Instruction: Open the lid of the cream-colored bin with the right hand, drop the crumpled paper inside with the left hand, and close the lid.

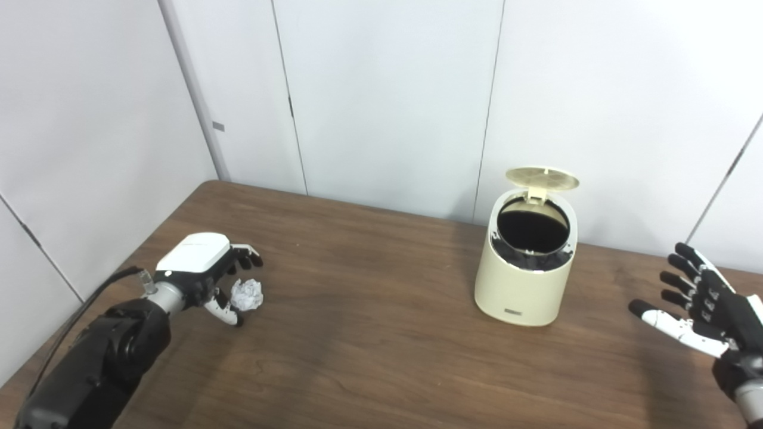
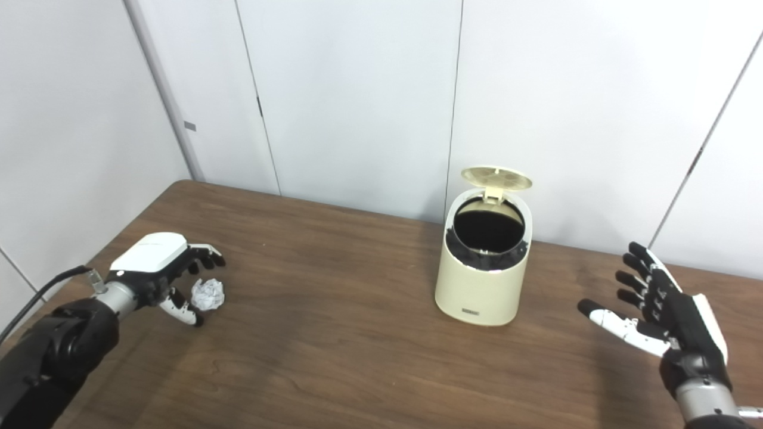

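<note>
A cream-colored bin (image 1: 526, 268) stands upright on the brown wooden table (image 1: 369, 351), toward the far right part of the surface and close to the white wall panels (image 1: 387, 89) behind it. Its lid (image 1: 542, 177) is flipped up on the hinge at the far side of the rim, leaving the round mouth open; the inside is dark, and what looks like a black liner shows around the opening, though the view is too dim to be sure. The crumpled paper (image 1: 247, 294) lies on the table at the near left, well apart from the bin. The left hand (image 1: 205, 271) hangs over the table just beside the paper, on its left, white back upward, fingers curled loosely over it and thumb low beside it; it has no grasp on the paper, and whether a fingertip touches it cannot be told. The right hand (image 2: 661, 304) hovers at the near right, well apart from the bin, palm turned toward the left, fingers spread and thumb stretched out, holding nothing.
</note>
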Available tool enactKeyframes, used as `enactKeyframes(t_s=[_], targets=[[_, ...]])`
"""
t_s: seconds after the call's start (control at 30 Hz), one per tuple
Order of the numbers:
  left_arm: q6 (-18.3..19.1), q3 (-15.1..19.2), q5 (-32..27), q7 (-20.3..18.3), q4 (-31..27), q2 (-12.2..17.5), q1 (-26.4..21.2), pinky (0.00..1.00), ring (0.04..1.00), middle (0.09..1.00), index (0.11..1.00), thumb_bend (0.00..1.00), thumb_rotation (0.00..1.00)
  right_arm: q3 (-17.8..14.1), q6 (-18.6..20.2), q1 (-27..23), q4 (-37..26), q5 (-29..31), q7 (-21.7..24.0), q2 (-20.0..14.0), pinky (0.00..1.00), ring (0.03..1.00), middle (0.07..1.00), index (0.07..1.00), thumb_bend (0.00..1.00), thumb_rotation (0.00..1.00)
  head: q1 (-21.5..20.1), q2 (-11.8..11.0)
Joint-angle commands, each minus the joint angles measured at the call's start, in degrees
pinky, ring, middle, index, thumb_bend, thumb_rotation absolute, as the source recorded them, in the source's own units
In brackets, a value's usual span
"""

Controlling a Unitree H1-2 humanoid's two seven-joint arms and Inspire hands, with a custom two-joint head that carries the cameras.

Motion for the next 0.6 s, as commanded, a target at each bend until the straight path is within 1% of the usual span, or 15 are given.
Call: enactKeyframes(t_s=[0.0, 0.1, 0.13, 0.17, 0.23, 0.27, 0.3, 0.33, 0.4, 0.57], targets=[[0.18, 0.05, -0.55, 0.37, -1.04, 0.81, -1.94, 0.59, 0.69, 0.748, 0.765, 0.86, 0.0, -0.34, -0.74, -2.13, -2.41, 0.03, -0.24, -0.78, 0.83, 0.867, 0.917, 0.927, 0.48, 0.1, 0.03, 0.01], [-1.75, -0.18, -1.19, 2.12, 0.29, 0.63, -1.86, 0.57, 0.662, 0.724, 0.752, 0.86, 0.0, -0.24, -0.36, -2.15, -2.75, -0.35, -0.3, -0.95, 0.83, 0.859, 0.913, 0.928, 0.48, 0.11, -0.08, 0.17], [-1.47, -0.13, -1.57, 1.99, 0.04, 0.42, -1.84, 0.57, 0.656, 0.719, 0.75, 0.86, 0.0, -0.21, -0.21, -2.15, -2.88, -0.49, -0.3, -1.0, 0.82, 0.857, 0.912, 0.927, 0.48, 0.12, -0.08, 0.17], [-1.3, -0.06, -2.12, 1.9, -0.2, 0.17, -1.82, 0.52, 0.619, 0.688, 0.739, 0.85, 0.0, -0.2, -0.21, -2.15, -2.97, -0.6, -0.31, -1.06, 0.82, 0.854, 0.91, 0.926, 0.48, 0.13, -0.03, 0.2], [-1.78, 0.03, -2.96, 2.4, 0.56, -0.15, -1.83, 0.49, 0.571, 0.64, 0.692, 0.82, 0.0, -0.37, 0.01, -2.15, -3.17, -0.41, -0.26, -1.03, 0.81, 0.848, 0.903, 0.919, 0.48, 0.14, -0.07, 0.29], [-1.69, 0.04, -3.17, 2.51, 0.64, -0.38, -1.84, 0.48, 0.551, 0.621, 0.669, 0.81, 0.0, -0.42, 0.29, -2.15, -3.27, -0.46, -0.3, -1.04, 0.82, 0.852, 0.906, 0.92, 0.48, 0.13, -0.07, 0.29], [-1.45, 0.04, -3.28, 2.59, 0.64, -0.6, -1.88, 0.46, 0.521, 0.543, 0.599, 0.67, 0.0, -0.42, 0.44, -2.16, -3.32, -0.55, -0.29, -1.11, 0.83, 0.852, 0.905, 0.919, 0.48, 0.13, -0.07, 0.35], [-1.53, 0.04, -3.35, 3.01, 0.76, -0.87, -1.9, 0.44, 0.447, 0.507, 0.57, 0.57, 0.0, -0.41, 0.61, -2.16, -3.42, -0.66, -0.3, -1.16, 0.83, 0.853, 0.904, 0.919, 0.48, 0.13, -0.04, 0.38], [-1.96, 0.03, -3.34, 3.85, 1.22, -1.16, -1.88, 0.43, 0.419, 0.479, 0.542, 0.52, 0.0, -0.49, 0.72, -2.15, -3.49, -0.61, -0.27, -1.22, 0.84, 0.855, 0.906, 0.92, 0.48, 0.13, -0.04, 0.38], [-3.28, 0.01, -3.35, 5.07, 2.29, -1.27, -1.75, 0.42, 0.408, 0.466, 0.533, 0.5, 0.0, -0.16, 0.89, -2.14, -3.71, -1.59, -0.39, -1.56, 0.84, 0.849, 0.904, 0.922, 0.49, 0.14, -0.16, 0.62]])
